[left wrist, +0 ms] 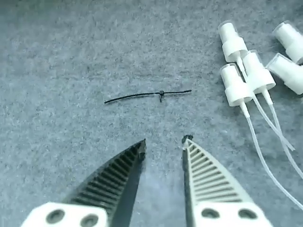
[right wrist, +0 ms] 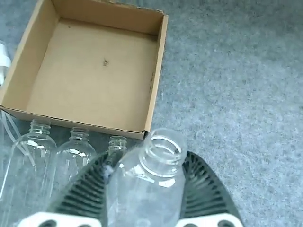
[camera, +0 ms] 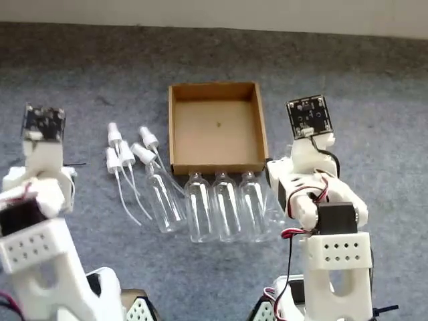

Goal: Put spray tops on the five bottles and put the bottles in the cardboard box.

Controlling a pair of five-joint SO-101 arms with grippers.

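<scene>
The open cardboard box (camera: 215,127) is empty. In front of it, three clear bottles (camera: 226,204) lie side by side, and one more (camera: 164,197) lies angled to their left. Only the angled one has a top. My right gripper (right wrist: 149,163) is shut on a fifth bottle (right wrist: 149,189), whose open neck is near the box's front right corner (right wrist: 147,128). Several white spray tops (camera: 127,154) with long tubes lie left of the box. My left gripper (left wrist: 164,142) stands open over bare carpet, with the spray tops (left wrist: 241,71) off to one side.
A thin black cable tie (left wrist: 149,96) lies on the grey carpet just beyond the left gripper's tips. The lying bottles (right wrist: 75,151) sit right beside the held bottle. Open carpet stretches right of the box (right wrist: 90,80).
</scene>
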